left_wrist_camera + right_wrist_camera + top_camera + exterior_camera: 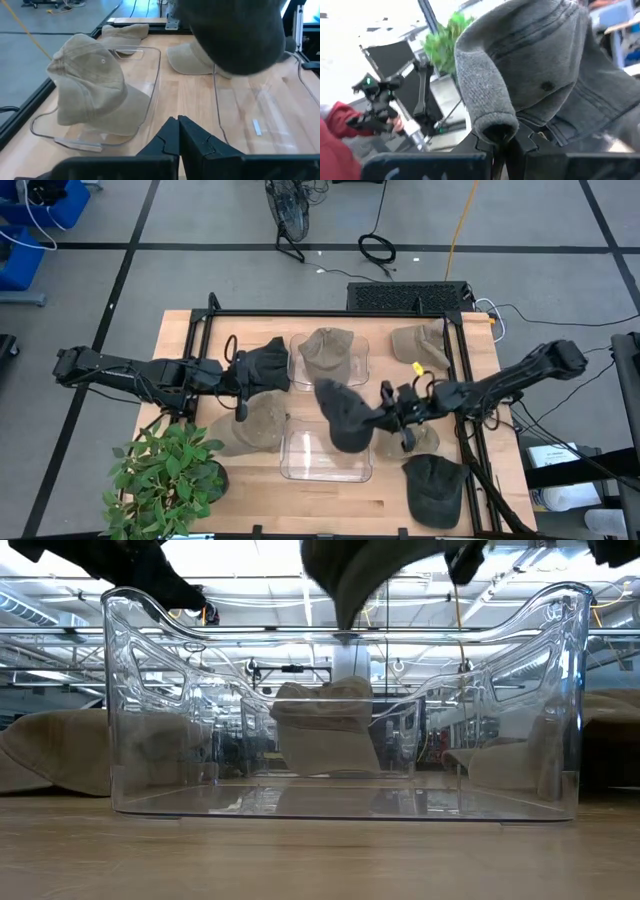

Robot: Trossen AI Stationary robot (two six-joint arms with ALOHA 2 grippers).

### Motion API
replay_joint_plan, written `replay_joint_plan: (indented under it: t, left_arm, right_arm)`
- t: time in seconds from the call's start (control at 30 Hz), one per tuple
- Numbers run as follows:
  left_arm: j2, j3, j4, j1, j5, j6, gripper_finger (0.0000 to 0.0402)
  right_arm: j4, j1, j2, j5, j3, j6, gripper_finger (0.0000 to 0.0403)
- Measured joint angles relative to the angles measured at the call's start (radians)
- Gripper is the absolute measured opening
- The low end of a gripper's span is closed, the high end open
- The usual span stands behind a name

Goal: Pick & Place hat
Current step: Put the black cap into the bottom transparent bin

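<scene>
High view shows the right gripper (392,408) clamped on a dark hat (340,412), which hangs over the back rim of the near clear bin (325,470) (probably its target); left gripper (238,380) is shut, empty.

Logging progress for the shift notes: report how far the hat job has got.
Done: one tan cap sits in the far clear plastic bin.

In hand: the right gripper is shut on a dark grey cap, held above the near clear bin, which looks empty.

Left: lower and release it. The left gripper, shut, is beside another dark cap; loose caps remain on the table.
</scene>
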Motion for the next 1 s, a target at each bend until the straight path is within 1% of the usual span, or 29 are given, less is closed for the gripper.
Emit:
replay_joint_plan:
  t: [0.13, 0.23, 0.3, 0.43, 0.57, 0.67, 0.77, 0.9, 1.0]
  left_arm:
    - [0.000, 0.000, 0.000, 0.000, 0.019, 0.033, 0.0012]
    - [0.000, 0.000, 0.000, 0.000, 0.027, 0.042, 0.0004]
    - [0.000, 0.000, 0.000, 0.000, 0.027, 0.042, 0.0008]
    - [0.000, 0.000, 0.001, 0.000, 0.038, 0.041, 0.0017]
    - [0.000, 0.000, 0.001, 0.000, 0.053, 0.041, 0.0005]
    - [0.000, 0.000, 0.001, 0.000, 0.053, 0.041, 0.0007]
    - [0.000, 0.000, 0.001, 0.000, 0.053, 0.040, 0.0016]
    - [0.000, 0.000, 0.001, 0.000, 0.052, 0.042, 0.0009]
    - [0.000, 0.000, 0.001, 0.000, 0.052, 0.042, 0.0005]
  right_arm:
    - [0.053, 0.021, 0.104, 0.000, -0.002, 0.033, 0.0009]
    - [0.168, 0.032, 0.180, 0.000, -0.002, 0.034, 0.0009]
    - [0.237, 0.040, 0.223, -0.001, -0.002, 0.030, 0.0009]
    - [0.262, 0.056, 0.295, -0.002, -0.002, 0.033, 0.0009]
    - [0.281, 0.061, 0.360, -0.002, -0.002, 0.025, 0.0009]
    - [0.350, 0.060, 0.410, -0.001, -0.002, 0.030, 0.0014]
    - [0.422, 0.064, 0.441, -0.003, -0.002, -0.006, 0.0015]
    - [0.410, 0.073, 0.474, -0.004, -0.002, -0.023, 0.0009]
    - [0.379, 0.073, 0.501, -0.001, -0.002, 0.001, 0.0018]
